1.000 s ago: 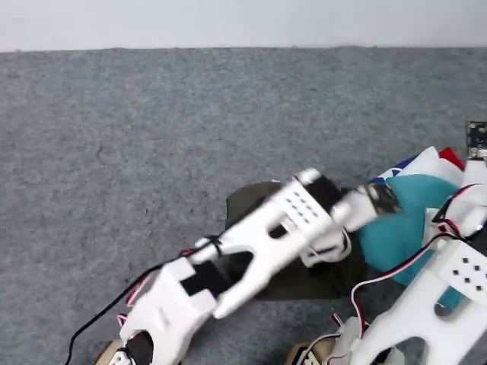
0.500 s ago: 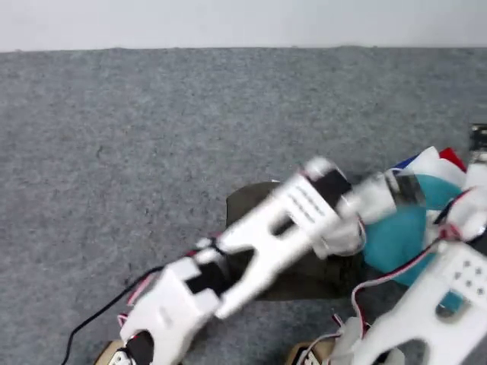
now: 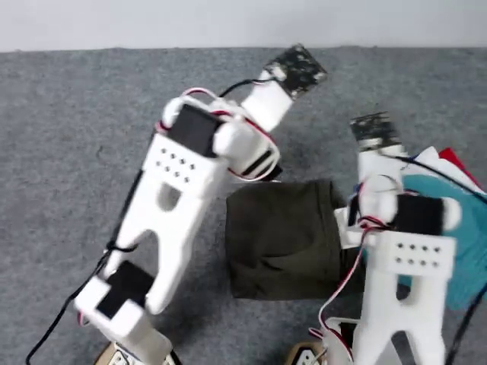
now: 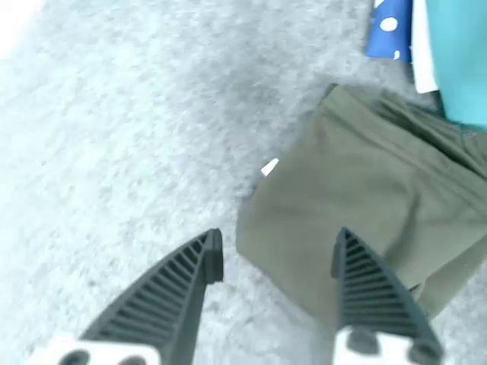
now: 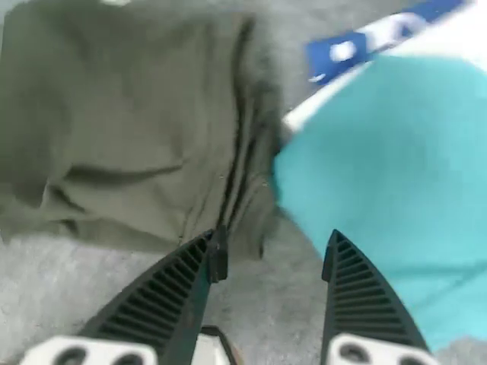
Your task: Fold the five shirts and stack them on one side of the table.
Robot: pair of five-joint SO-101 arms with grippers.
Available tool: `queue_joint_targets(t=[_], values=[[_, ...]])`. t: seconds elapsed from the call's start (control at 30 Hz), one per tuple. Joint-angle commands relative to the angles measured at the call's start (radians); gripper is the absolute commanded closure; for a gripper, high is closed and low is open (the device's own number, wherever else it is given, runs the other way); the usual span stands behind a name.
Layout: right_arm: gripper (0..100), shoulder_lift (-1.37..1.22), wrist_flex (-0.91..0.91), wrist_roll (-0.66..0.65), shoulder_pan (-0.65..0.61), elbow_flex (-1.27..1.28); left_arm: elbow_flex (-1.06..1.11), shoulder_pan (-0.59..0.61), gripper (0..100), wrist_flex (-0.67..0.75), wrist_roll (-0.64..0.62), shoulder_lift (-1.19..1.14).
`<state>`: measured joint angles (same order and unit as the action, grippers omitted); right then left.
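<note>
Hovering, jaws apart: left end effector (image 4: 279,242) | olive shirt (image 4: 365,190) | tag (image 4: 268,167) illegible

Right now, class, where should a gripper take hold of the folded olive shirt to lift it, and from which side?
Probably the stacked edge of the olive shirt that faces the teal shirt. The folds lie one on another there, so one pinch could catch every layer. Come down from above with the right gripper, whose open jaws hang over that edge.
</note>
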<state>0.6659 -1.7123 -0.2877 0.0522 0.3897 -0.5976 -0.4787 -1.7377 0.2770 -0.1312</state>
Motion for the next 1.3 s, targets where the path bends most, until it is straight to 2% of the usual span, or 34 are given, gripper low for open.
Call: queue_joint_targets(t=[0.0, 0.13, 0.33, 0.77, 1.0, 1.2, 1.27], values=[[78.0, 0.005, 0.039, 0.006, -0.051, 0.066, 0.039, 0.037, 76, -0.015, 0.009, 0.138], [78.0, 0.004, 0.153, 0.005, -0.051, 0.193, 0.067, 0.049, 76, -0.015, 0.025, 0.190], [78.0, 0.004, 0.446, 0.005, -0.056, 0.422, 0.090, 0.046, 76, -0.015, 0.055, 0.195], [78.0, 0.002, 0.828, 0.009, -0.050, 0.755, 0.091, 0.048, 76, -0.015, 0.055, 0.193], [77.9, -0.166, 0.897, 0.006, -0.051, 0.710, 0.091, 0.048, 76, -0.015, 0.055, 0.193], [78.6, -0.469, 0.854, 0.003, -0.058, 0.546, 0.091, 0.048, 76, -0.015, 0.055, 0.193], [83.2, -0.532, 0.822, 0.003, -0.081, 0.511, 0.091, 0.048, 76, -0.015, 0.055, 0.193]])
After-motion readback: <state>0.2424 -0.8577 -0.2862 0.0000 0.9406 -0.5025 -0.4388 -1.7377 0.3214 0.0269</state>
